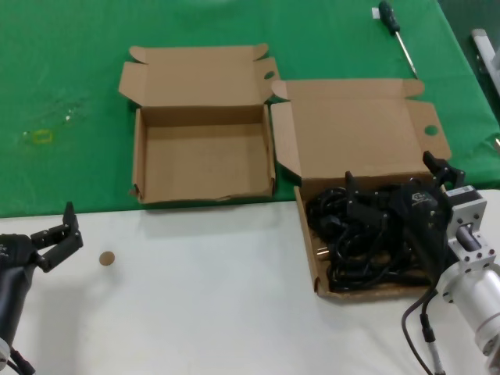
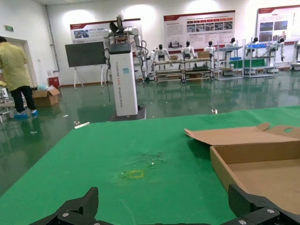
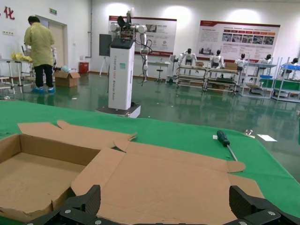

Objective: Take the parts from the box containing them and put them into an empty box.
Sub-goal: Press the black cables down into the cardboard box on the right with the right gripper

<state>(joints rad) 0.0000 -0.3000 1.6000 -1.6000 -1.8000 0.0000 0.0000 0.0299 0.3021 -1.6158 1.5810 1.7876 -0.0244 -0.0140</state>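
The parts, black coiled power cords, lie tangled in the wider cardboard box at the right, its tall lid panel lying open behind. My right gripper hangs open just above the cords, at the box's far side, holding nothing. In the right wrist view the right gripper faces the lid panel; the cords are hidden there. The empty box sits to the left on the green cloth. My left gripper rests open over the white table at the near left, away from both boxes.
A black-handled screwdriver lies on the green cloth behind the wider box. A small brown disc lies on the white table near the left gripper. In the left wrist view the empty box shows off to one side.
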